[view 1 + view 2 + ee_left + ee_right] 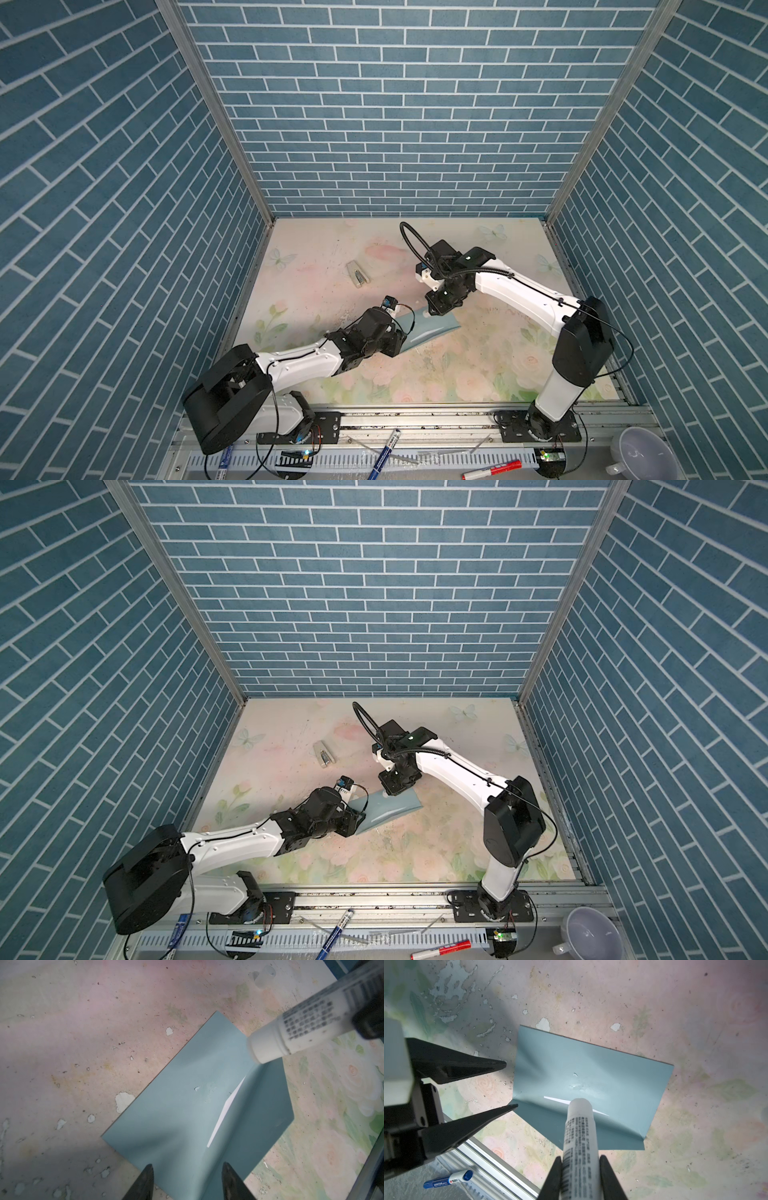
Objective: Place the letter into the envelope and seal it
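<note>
1. Nearest me, the left gripper (511, 1084) hovered at the end of the envelope (187, 1109), its jaws parted and empty.
2. The envelope lay on the bench (83, 1043) with its flap open. It looked thin and floppy, best pinched at an edge.
3. The letter (226, 1109) sat inside, only a white sliver showing.
4. Beyond, the right gripper (580, 1158) clenched a glue stick (579, 1122) over the flap fold.

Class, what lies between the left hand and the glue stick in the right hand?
The envelope, flap open, with a white sliver of the letter at its mouth; this is clearest in the right wrist view.
</note>
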Robot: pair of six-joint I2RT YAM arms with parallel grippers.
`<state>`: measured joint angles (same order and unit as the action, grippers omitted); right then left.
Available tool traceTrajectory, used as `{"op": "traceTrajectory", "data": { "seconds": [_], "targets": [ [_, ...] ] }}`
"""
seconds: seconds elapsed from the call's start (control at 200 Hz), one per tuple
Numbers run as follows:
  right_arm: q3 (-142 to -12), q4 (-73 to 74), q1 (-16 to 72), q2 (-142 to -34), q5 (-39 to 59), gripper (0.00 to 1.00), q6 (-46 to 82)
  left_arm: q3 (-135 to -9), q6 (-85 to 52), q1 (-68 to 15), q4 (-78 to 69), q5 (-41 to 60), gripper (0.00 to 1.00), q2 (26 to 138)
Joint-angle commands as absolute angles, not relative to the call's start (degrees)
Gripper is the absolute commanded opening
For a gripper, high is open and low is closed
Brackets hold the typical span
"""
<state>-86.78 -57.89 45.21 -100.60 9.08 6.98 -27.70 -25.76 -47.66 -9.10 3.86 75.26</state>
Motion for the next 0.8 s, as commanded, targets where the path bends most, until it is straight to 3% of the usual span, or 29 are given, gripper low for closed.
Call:
{"op": "traceTrajectory", "data": {
  "seconds": [0.0,0.105,0.195,0.405,0.56,0.795],
  "targets": [
    [-90.8,-62.6,46.3,-103.3,8.7,0.00,4.1,-25.9,-28.0,-46.1,-14.0,6.2,0.51,75.5],
    [-90.9,-62.0,46.5,-103.8,10.3,0.00,3.7,-24.6,-27.5,-45.5,-17.1,7.1,0.51,74.4],
    [-89.9,-60.9,46.4,-102.3,11.1,0.00,3.7,-22.2,-22.9,-45.5,-21.8,7.2,0.57,71.7],
    [-87.2,-60.0,46.1,-97.7,11.4,0.00,3.7,-18.9,-2.0,-45.7,-32.2,7.3,0.69,66.0],
    [-86.2,-58.9,46.1,-94.7,12.5,0.00,4.3,-16.6,9.6,-46.1,-46.3,10.5,0.74,68.5],
    [-85.7,-58.3,46.1,-93.5,15.5,0.00,5.1,-19.3,23.5,-48.9,-52.6,11.8,0.85,75.5]
  ]
}}
